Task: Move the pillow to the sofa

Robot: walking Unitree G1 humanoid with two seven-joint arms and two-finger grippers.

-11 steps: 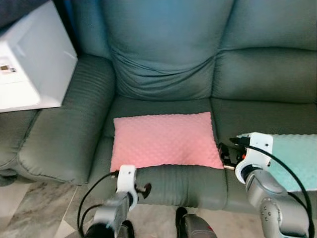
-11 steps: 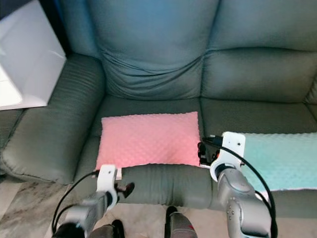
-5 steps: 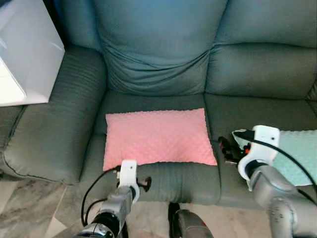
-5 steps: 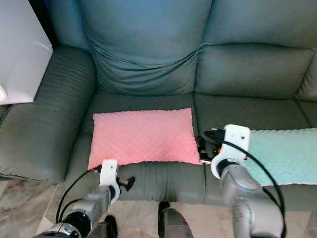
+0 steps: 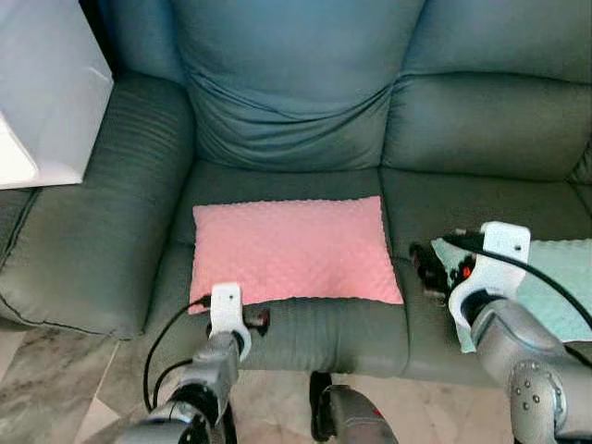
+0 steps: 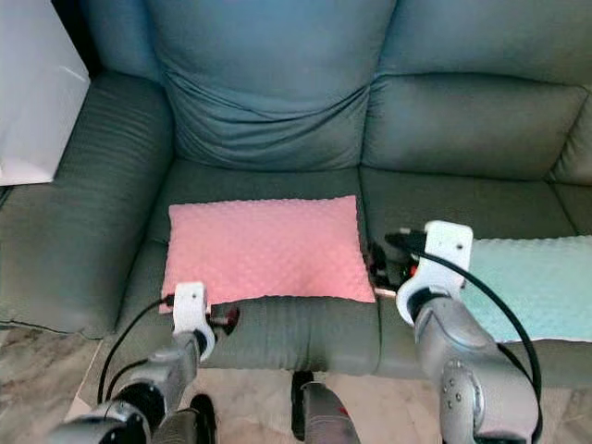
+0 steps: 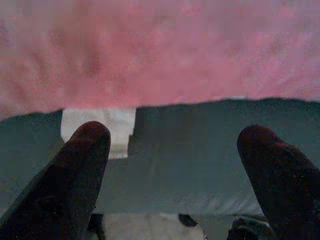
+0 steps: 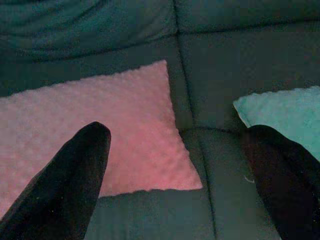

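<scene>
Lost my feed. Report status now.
Both grippers open, left gripper at the seat's front edge, right gripper above the seat between the pillows. Pink pillow flat on sofa. Teal pillow beside it, apart.

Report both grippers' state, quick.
Left gripper: open, empty, at the front edge of the pink pillow.
Right gripper: open, empty, above the sofa seat by the pillow's right corner.

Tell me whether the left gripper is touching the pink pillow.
Apart. In the left wrist view, the open left gripper has a band of sofa seat between its fingertips and the pink pillow.
</scene>
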